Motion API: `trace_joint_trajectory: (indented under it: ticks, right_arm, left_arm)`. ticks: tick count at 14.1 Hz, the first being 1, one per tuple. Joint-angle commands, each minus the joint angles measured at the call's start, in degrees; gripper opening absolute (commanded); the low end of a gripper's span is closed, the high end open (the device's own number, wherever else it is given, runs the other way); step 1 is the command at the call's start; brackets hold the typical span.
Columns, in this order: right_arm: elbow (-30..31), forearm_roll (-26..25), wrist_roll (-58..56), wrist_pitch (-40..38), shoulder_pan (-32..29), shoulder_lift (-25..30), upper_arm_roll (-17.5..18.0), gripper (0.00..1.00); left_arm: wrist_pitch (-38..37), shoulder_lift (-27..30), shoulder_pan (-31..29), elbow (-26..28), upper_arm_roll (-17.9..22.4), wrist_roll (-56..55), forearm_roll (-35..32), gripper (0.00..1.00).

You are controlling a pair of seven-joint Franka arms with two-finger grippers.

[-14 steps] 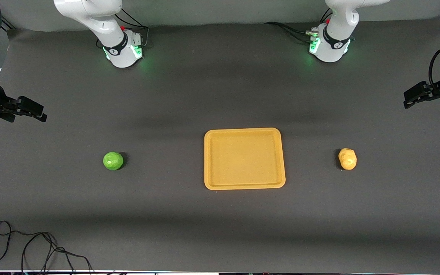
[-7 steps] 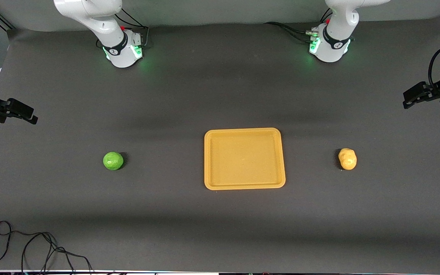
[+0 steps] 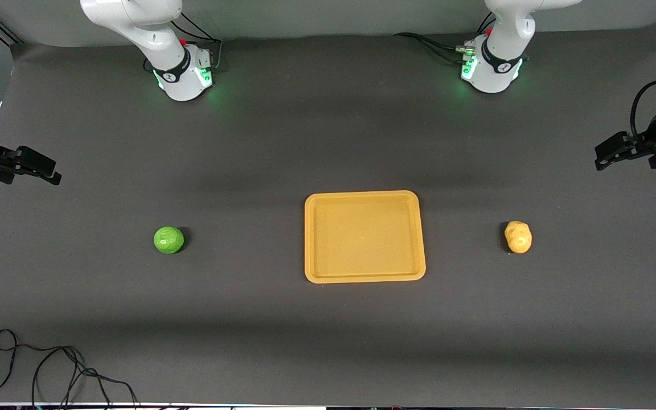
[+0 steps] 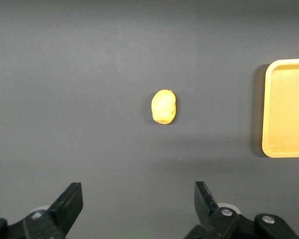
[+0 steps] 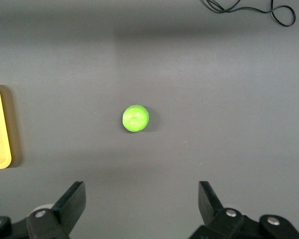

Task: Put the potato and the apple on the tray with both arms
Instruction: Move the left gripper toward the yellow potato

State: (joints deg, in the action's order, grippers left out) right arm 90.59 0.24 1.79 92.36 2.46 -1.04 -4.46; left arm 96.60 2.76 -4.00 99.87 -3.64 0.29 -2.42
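Front view: the tray (image 3: 328,273) lay empty between the apple (image 3: 168,240), toward my right arm's end of the surface, and the potato (image 3: 518,237), toward my left arm's end.

Left wrist view: my left end effector (image 4: 137,211), fingers apart, hung over the glossy, lumpy potato (image 4: 163,106).

Right wrist view: my right end effector (image 5: 141,209), likewise apart, hung over the apple (image 5: 135,118), seemingly faceted; it could roll if one finger touched first.

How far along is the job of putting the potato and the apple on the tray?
Nothing is done yet: the tray holds nothing. The apple and the potato lie on the table beside it. Both end effectors, left and right, are open, each up at its own table end. Both grasps and placements are left.
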Motion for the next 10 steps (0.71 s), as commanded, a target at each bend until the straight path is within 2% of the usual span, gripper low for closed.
trace_joint_trajectory:
  ticks: [1, 4, 10]
  right_arm:
    - [-0.07, -0.41, 1.02, 0.46, 0.44, -0.1, -0.11, 1.0]
    - [-0.33, -0.41, 0.58, 0.46, 0.44, -0.01, -0.11, 1.0]
    - [-0.42, 1.7, 0.24, 1.86, 0.18, -0.45, -0.2, 1.0]
  left_arm:
    - [4.1, 0.06, 0.92, 3.39, 0.39, -0.11, 0.93, 1.0]
    - [10.25, -2.05, 0.83, 7.34, 0.39, -0.02, 0.93, 1.0]
    - [22.12, -11.44, 1.01, 11.92, 0.39, 0.15, 0.84, 1.0]
